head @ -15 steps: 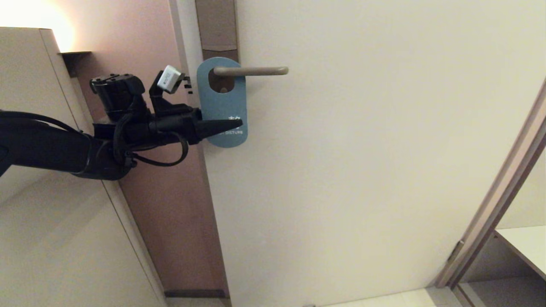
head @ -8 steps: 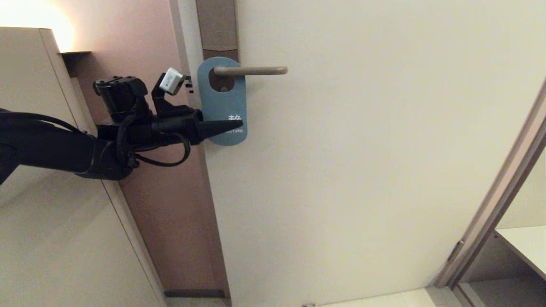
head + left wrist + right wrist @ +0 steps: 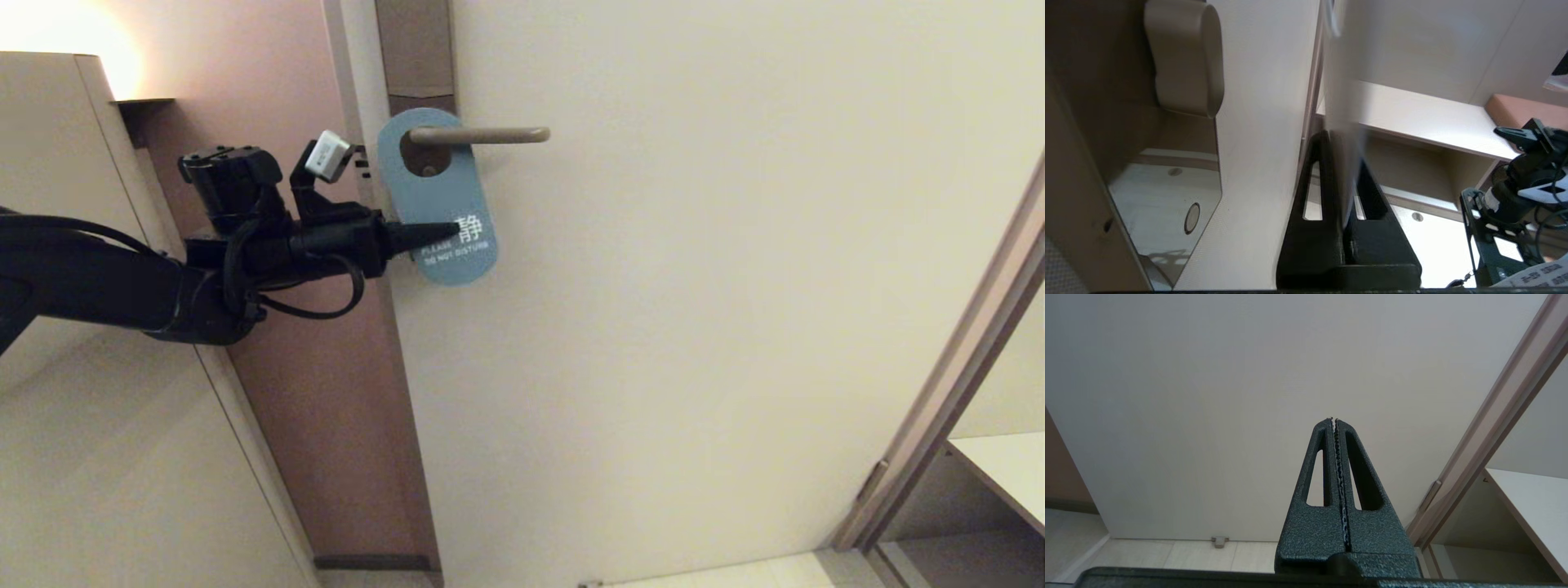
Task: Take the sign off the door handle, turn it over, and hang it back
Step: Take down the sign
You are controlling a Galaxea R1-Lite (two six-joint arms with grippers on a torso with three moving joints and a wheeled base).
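The sign (image 3: 441, 188) hangs by its oval hole on the door handle (image 3: 482, 135), blue "DO NOT DISTURB" face outward, its lower end tilted to the right. My left gripper (image 3: 451, 231) reaches in from the left and is shut on the sign's lower part. The left wrist view shows the sign (image 3: 1345, 122) edge-on and blurred, pinched between the two black fingers (image 3: 1323, 163), with the handle (image 3: 1184, 61) off to one side. My right gripper (image 3: 1334, 419) is shut on nothing, low in front of the door, outside the head view.
The pale door (image 3: 694, 286) carries a tall brown backplate (image 3: 415, 49). The door frame (image 3: 955, 367) and a white shelf (image 3: 1004, 465) are at the right. A beige cabinet (image 3: 49, 204) stands at the left, close behind my left arm.
My left gripper's fingers have shut on the sign's lower part. The sign's lower end has swung to the right, so the sign now hangs tilted.
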